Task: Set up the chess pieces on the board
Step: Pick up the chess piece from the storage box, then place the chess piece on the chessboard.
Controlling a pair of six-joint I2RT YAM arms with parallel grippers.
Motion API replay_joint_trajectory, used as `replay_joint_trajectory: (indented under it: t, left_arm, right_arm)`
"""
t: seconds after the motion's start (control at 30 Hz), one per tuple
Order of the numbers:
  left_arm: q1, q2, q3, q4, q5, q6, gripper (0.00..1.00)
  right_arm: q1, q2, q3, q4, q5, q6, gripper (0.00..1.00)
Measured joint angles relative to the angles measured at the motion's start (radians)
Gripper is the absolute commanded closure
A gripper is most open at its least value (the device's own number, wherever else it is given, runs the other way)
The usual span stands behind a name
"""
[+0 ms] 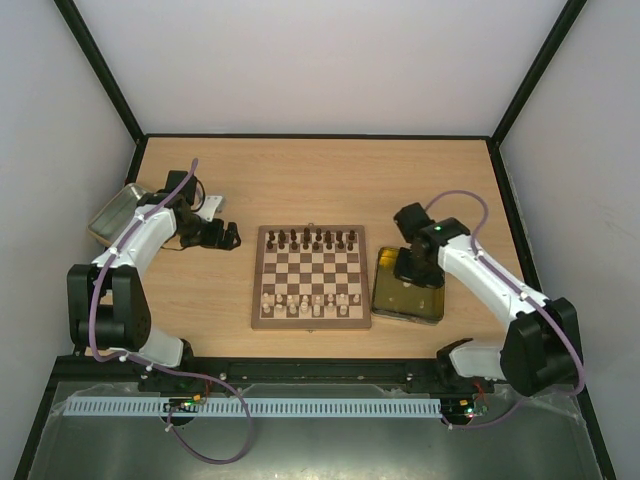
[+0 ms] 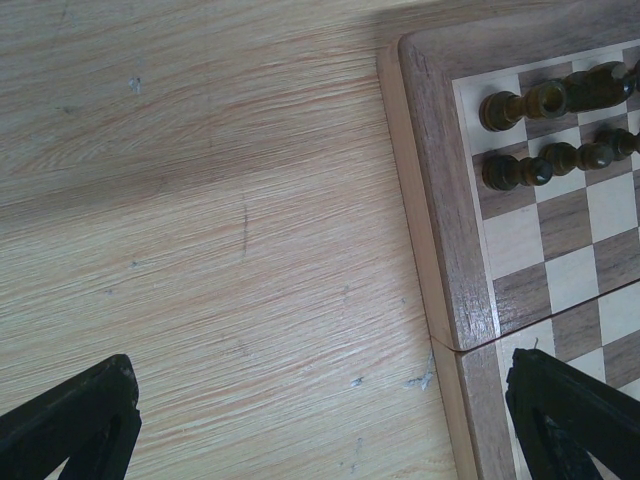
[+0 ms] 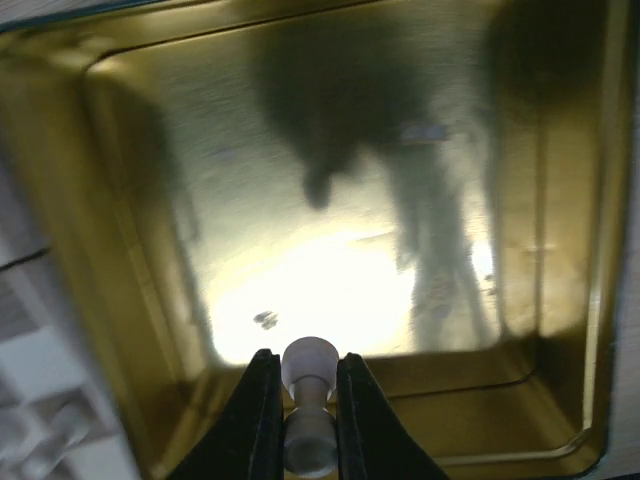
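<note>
- Showed, from the top camera, the chessboard [image 1: 311, 272] lying flat at the middle of the wooden table [image 1: 330, 170], between the two arms.
- Showed dark brown chess pieces [image 1: 315, 239] standing upright along the board's far rows and pale cream pieces [image 1: 305, 302] along its near rows.
- Placed the right gripper [image 1: 408, 268] over a yellow-tinted tray [image 1: 398, 306] lying just beside the board's right edge.
- Gave, from the right wrist, the same tray [image 3: 140, 200] as a shiny golden basin, with a corner of the board's squares [image 3: 40, 430] at lower left.
- Found the right gripper [image 3: 303, 420] clamped on one pale cream piece [image 3: 308, 362], its fingers [image 3: 262, 400] pressed against both sides; kind of piece not told at this blur.
- Placed the left gripper [image 1: 226, 237] low over bare table, just left of the board's far-left corner, near a grey tray [image 1: 112, 212] at the table's left edge.
- Found the left gripper [image 2: 318, 400] spread wide with nothing between its fingers [image 2: 85, 420], both over the tabletop [image 2: 200, 200].
- Caught, in that left wrist view, dark pieces [image 2: 545, 130] on the corner squares.
</note>
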Motion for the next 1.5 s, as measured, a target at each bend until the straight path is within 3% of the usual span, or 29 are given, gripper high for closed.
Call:
replay_joint_trajectory:
  t: [0.3, 0.53, 1.33, 1.5]
  left_arm:
    - [0.000, 0.000, 0.000, 0.000, -0.003, 0.000, 0.01]
    - [0.000, 0.000, 0.000, 0.000, -0.006, 0.000, 0.00]
    - [0.000, 0.000, 0.000, 0.001, -0.010, 0.000, 0.00]
    - [0.000, 0.000, 0.000, 0.001, -0.011, 0.000, 0.01]
  right_arm:
    - [0.325, 0.098, 0.154, -0.058, -0.043, 0.018, 0.98]
    - [0.453, 0.195, 0.158, -0.050, -0.100, 0.024, 0.98]
    - [0.486, 0.300, 0.141, 0.027, -0.158, 0.013, 0.94]
    - [0.488, 0.308, 0.141, 0.032, -0.164, 0.012, 0.90]
